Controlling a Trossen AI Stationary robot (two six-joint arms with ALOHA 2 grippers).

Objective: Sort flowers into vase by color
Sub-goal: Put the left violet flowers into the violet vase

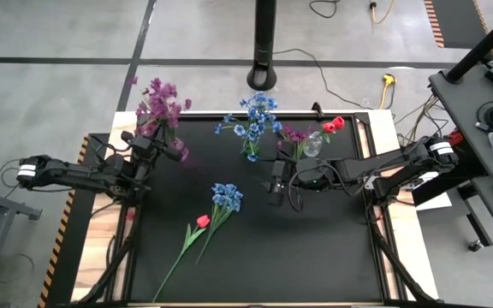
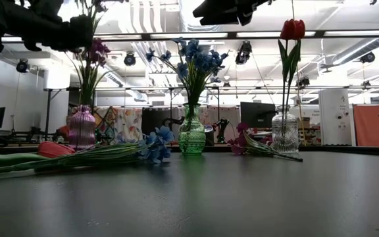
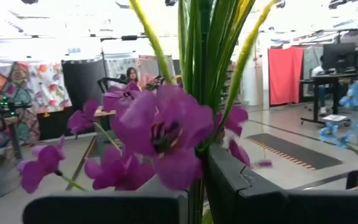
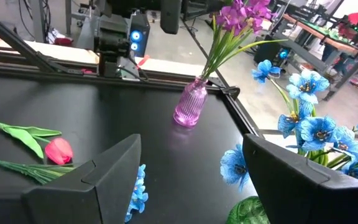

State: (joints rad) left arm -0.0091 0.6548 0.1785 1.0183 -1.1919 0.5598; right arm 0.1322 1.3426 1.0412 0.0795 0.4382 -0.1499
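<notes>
On the black tabletop (image 1: 315, 248) with no readable writing, the left gripper (image 1: 171, 154) pinches a purple spray (image 1: 159, 104) in the purple vase (image 2: 81, 128), the wide-open right gripper (image 1: 276, 193) hovers right of the loose blue spray (image 1: 226, 196) and red tulip (image 1: 202, 221).

green vase (image 4: 248, 213) cut off by frame edge, purple stems' (image 3: 197, 199) base hidden behind left hand (image 3: 191, 205)

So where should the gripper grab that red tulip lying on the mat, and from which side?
Probably the bare green stem of the red tulip, partway below the bud, coming straight down from above. It lies flat on the mat with the blue spray close alongside, so a grip across the stem where they fan apart looks clearest.
</notes>
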